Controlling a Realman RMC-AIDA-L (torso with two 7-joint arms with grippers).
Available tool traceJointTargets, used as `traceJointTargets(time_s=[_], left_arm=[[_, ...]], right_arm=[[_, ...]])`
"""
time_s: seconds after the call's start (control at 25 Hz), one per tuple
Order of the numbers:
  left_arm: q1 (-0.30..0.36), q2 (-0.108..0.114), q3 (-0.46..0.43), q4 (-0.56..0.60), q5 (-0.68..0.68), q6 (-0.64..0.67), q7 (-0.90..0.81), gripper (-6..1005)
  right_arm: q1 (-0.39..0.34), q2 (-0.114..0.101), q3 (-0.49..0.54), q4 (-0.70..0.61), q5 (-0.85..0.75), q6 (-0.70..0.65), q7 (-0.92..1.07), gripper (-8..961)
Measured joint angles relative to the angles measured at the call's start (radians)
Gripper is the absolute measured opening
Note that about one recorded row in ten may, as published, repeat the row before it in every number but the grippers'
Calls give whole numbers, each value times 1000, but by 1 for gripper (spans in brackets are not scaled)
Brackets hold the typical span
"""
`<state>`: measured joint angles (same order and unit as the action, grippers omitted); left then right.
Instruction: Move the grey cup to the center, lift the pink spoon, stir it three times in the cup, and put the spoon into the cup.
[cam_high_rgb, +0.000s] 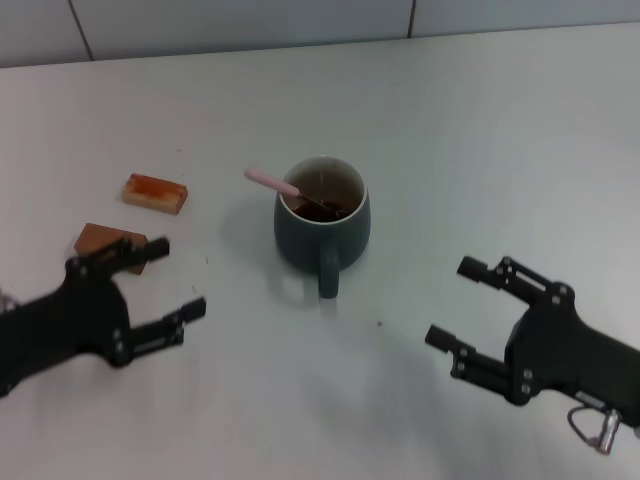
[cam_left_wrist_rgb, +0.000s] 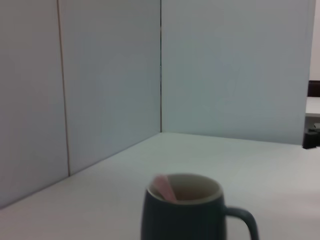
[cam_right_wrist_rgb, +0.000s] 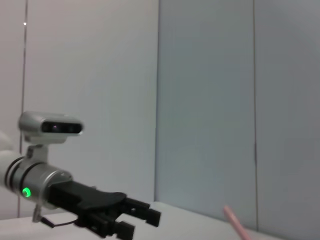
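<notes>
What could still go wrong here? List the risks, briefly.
1. The pink spoon leans on the rim of the grey cup with its handle sticking out toward the robot's left; a knock could probably tip it out.
2. The left gripper, open and empty, sits close to the nearer brown block and might nudge it when the arm moves.
3. The right gripper, also open, points toward the cup; a forward move could push it off center.

You had the left gripper (cam_high_rgb: 172, 283) and the right gripper (cam_high_rgb: 453, 302) both low near the table, fingers spread, holding nothing.
</notes>
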<state>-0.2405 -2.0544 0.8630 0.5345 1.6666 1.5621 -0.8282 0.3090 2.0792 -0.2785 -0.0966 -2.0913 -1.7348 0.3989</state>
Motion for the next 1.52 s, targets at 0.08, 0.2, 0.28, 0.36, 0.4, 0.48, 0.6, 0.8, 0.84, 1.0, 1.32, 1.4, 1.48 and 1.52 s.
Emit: traceJointTargets(time_s=[0.08, 0.2, 0.28, 0.36, 0.4, 0.48, 0.6, 0.8, 0.84, 1.0, 1.32, 1.4, 1.48, 1.52], left_arm=[[45, -5, -2, -35, -20, 16, 81, 791], [64, -2, -8, -67, -28, 38, 100, 805], [81, 0, -28, -80, -29, 65, 110, 805], [99, -2, -57, -85, -30, 90, 133, 805], [106, -4, -65, -88, -30, 101, 147, 805], [111, -5, -70, -94, -29, 112, 159, 805], [108, -3, -69, -103, -23, 117, 158, 805], [103, -2, -64, -105, -19, 116, 157, 805], [102, -2, -64, -105, -18, 114, 157, 805], [102, -2, -68, -106, -18, 109, 157, 805], [101, -3, -69, -118, -17, 103, 156, 805], [101, -3, -68, -119, -18, 102, 156, 805], [101, -3, -65, -119, -17, 102, 156, 805], [101, -3, -64, -119, -17, 101, 156, 805]], right_arm=[[-22, 2, -1, 8, 0, 2, -6, 761], [-35, 2, -1, 14, 0, 5, -10, 761], [-43, 3, 3, 23, -1, 7, -27, 761], [-48, 4, 7, 39, 0, 14, -50, 761], [-50, 4, 8, 49, 1, 22, -63, 761], [-45, 4, 7, 64, 2, 47, -72, 761], [-30, 4, 1, 75, 1, 75, -69, 761], [-12, 4, -8, 91, 0, 89, -69, 761], [-11, 4, -8, 92, 0, 89, -69, 761], [-8, 4, -8, 93, 0, 92, -70, 762], [-5, 4, -7, 94, 0, 99, -72, 762], [-5, 4, -7, 94, 0, 101, -72, 762], [-5, 4, -7, 94, 0, 101, -72, 762], [-5, 4, -7, 94, 0, 101, -72, 762]])
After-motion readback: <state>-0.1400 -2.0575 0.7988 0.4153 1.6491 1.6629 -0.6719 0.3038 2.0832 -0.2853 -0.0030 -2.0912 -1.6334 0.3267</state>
